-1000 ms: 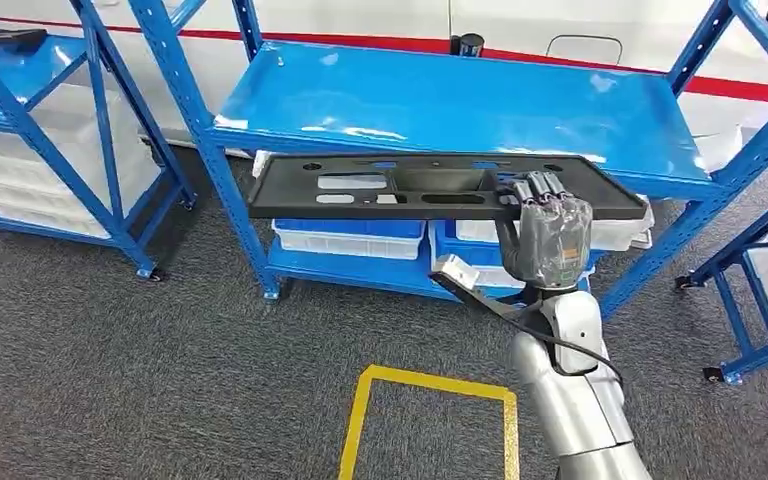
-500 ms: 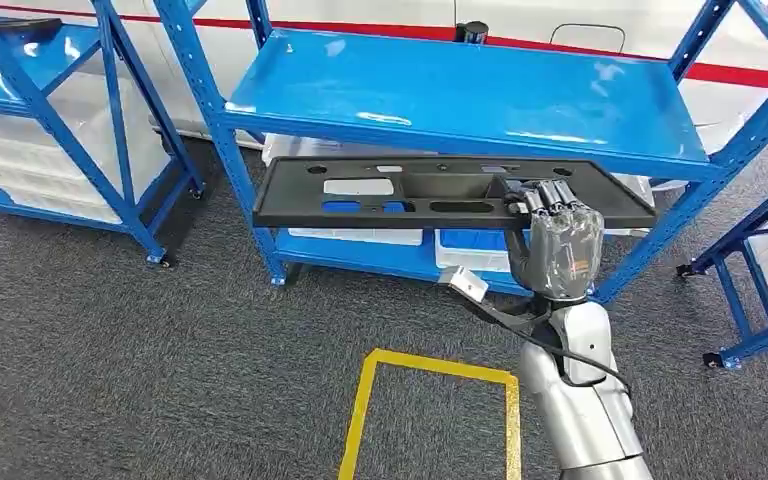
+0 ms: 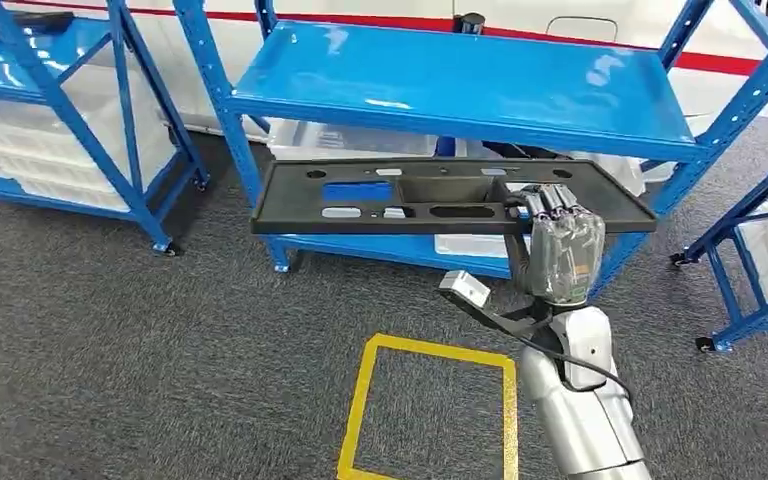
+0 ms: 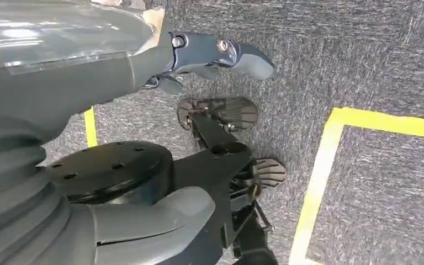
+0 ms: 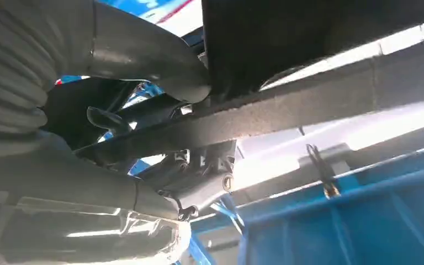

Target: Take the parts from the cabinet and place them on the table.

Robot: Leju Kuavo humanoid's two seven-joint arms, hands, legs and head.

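- The right hand (image 3: 557, 250) is gripping the long black part (image 3: 430, 195) near its right end, fingers curled over its near edge.
- The part is stretching leftward from the hand, level, in front of the blue cabinet (image 3: 460, 85).
- The left hand (image 4: 199, 55) is hanging over grey carpet (image 4: 364, 55), fingers apart, holding nothing.

The robot's right hand (image 3: 558, 250) grips a long black plastic panel with cut-out slots (image 3: 410, 195) near its right end, the panel stretching well to the left of the hand. Directly behind the hand stands a blue metal shelving rack (image 3: 460, 85), its upper shelf above and beyond the panel. White plastic bins (image 3: 350, 140) sit low in the rack behind the panel. A second blue rack (image 3: 50, 110) stands far left of the hand. A yellow tape square on the grey carpet (image 3: 430, 410) lies below and left of it. The left hand (image 4: 221, 52) hangs over the carpet.
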